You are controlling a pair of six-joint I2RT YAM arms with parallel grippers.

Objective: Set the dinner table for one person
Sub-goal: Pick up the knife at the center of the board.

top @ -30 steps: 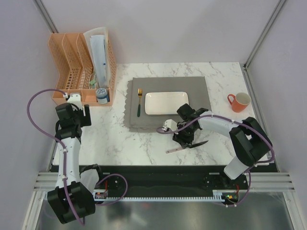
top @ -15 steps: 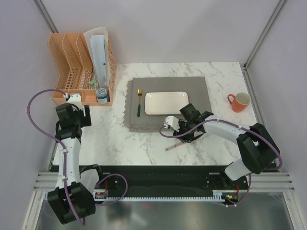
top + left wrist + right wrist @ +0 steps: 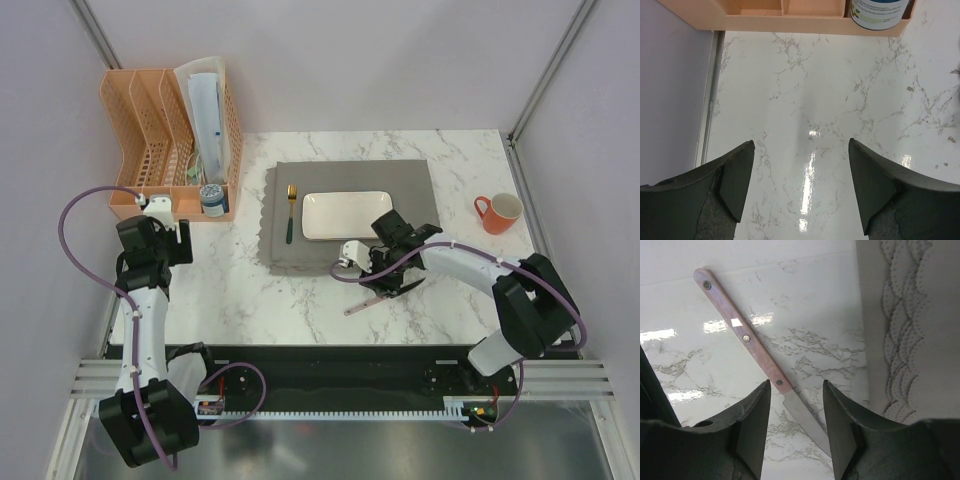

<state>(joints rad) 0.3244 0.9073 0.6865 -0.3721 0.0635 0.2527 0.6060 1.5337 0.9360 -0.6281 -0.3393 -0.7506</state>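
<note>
1. One place is part-laid in the top view. The worktop [image 3: 240, 290], white marble-look stone with fine grey veins, spreads out from the arms' bases and carries everything. On it lies a grey placemat [image 3: 415, 180] bearing a plate [image 3: 345, 215], with a fork [image 3: 291, 212] to the plate's left. A mug [image 3: 498, 212] stands well off to the right and a rack [image 3: 170, 130] sits at the far left corner. The knife [image 3: 362, 305] lies on bare worktop just beside the placemat's near edge, and the right arm [image 3: 460, 262] bends over its blade end. I judge the step in hand to be picking up the knife to lay it right of the plate. The left arm [image 3: 148, 265] waits beside the rack.

2. Left wrist: the left fingers [image 3: 735, 175] are spread wide with nothing between them, above glossy bare worktop. The rack's base and a tin [image 3: 877, 7] show at the top edge.

3. Right wrist: the right fingers [image 3: 752, 425] stand moderately apart, straddling the knife where its riveted wooden handle meets the blade. Neither visibly touches it. The placemat's scalloped edge shows at the right. The knife runs slantwise through the gap, so the next move likely calls for squaring the wrist to it, settling lower and pinching. Flat on smooth stone, it may skid or twist.
</note>
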